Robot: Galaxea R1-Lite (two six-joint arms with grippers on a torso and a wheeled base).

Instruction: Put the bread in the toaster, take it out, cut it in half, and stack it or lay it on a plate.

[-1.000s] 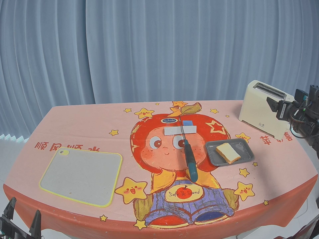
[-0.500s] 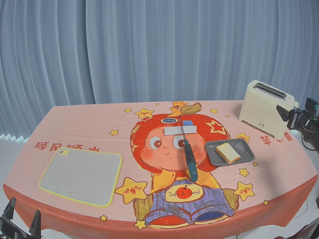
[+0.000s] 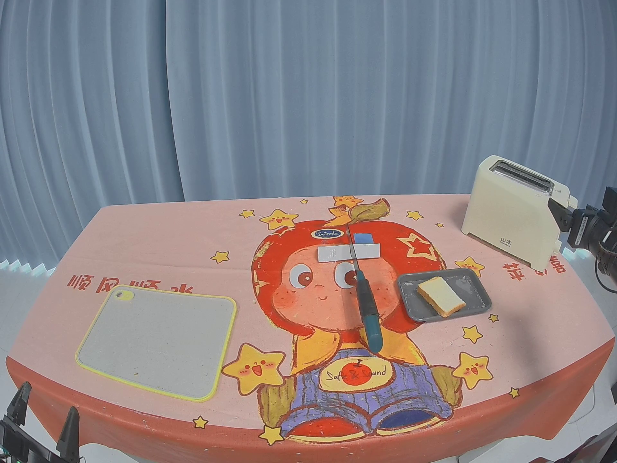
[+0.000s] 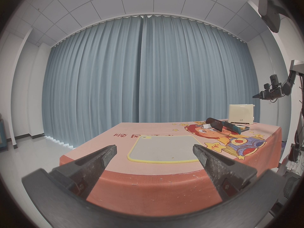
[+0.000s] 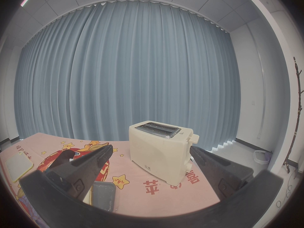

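Observation:
A slice of bread (image 3: 441, 296) lies flat on a grey plate (image 3: 474, 285) on the right half of the table. The cream toaster (image 3: 511, 212) stands behind it at the far right, slots empty; it also faces me in the right wrist view (image 5: 160, 151). My right gripper (image 3: 560, 210) hangs open just right of the toaster, off the table's edge, its jaws wide apart (image 5: 150, 148) with nothing held. My left gripper (image 3: 49, 400) is low at the table's near left corner, open and empty (image 4: 154, 147). A teal-handled knife (image 3: 367, 303) lies mid-table.
A grey cutting board (image 3: 157, 341) with a yellow rim lies near the left front edge. The knife's blade rests across a small white holder (image 3: 337, 253). The tablecloth (image 3: 193, 252) is bare between the board and the knife. A blue curtain hangs behind.
My right arm has drawn back to the right, from in front of the toaster's right side toward the edge of the head view. Nothing on the table has moved.

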